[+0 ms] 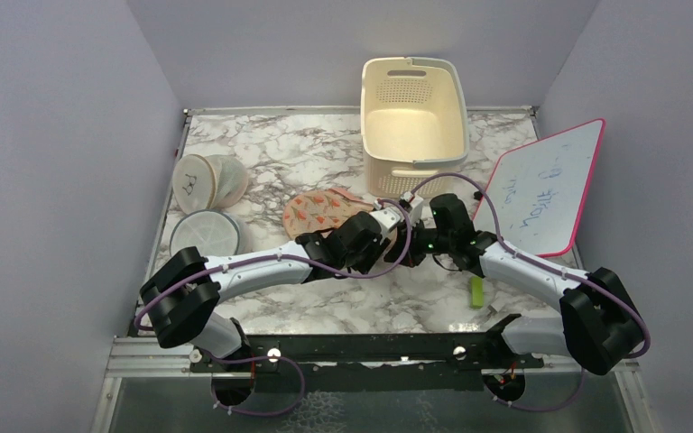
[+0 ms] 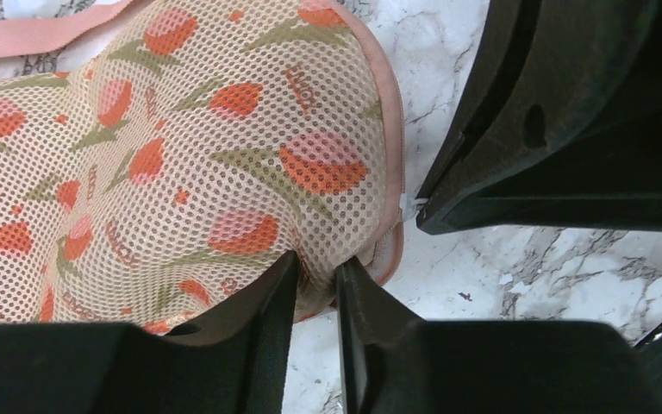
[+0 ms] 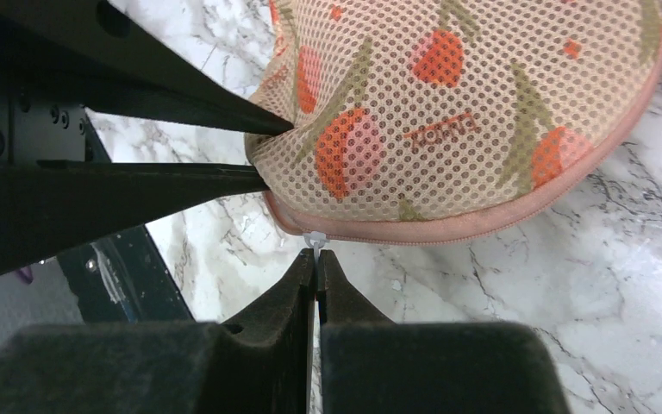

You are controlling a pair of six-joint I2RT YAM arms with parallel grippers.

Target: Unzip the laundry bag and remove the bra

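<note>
The laundry bag [image 1: 320,209] is held up off the marble table at its right end, peach mesh with orange and green motifs and a pink zipped rim. My left gripper [image 2: 317,263] pinches a fold of the laundry bag [image 2: 181,155] at its near right end, with mesh between the two fingers. My right gripper [image 3: 316,256] is shut on the small white zip pull [image 3: 314,239] at the rim of the laundry bag [image 3: 465,112]. In the top view both grippers meet at the bag's right end, left gripper [image 1: 393,219] and right gripper [image 1: 413,236]. The bra is hidden.
A cream plastic basket [image 1: 412,108] stands at the back. A pink-framed whiteboard [image 1: 546,185] leans at the right. Two round white mesh cases [image 1: 207,180] [image 1: 206,233] lie at the left. A small green object [image 1: 476,291] lies near the right arm.
</note>
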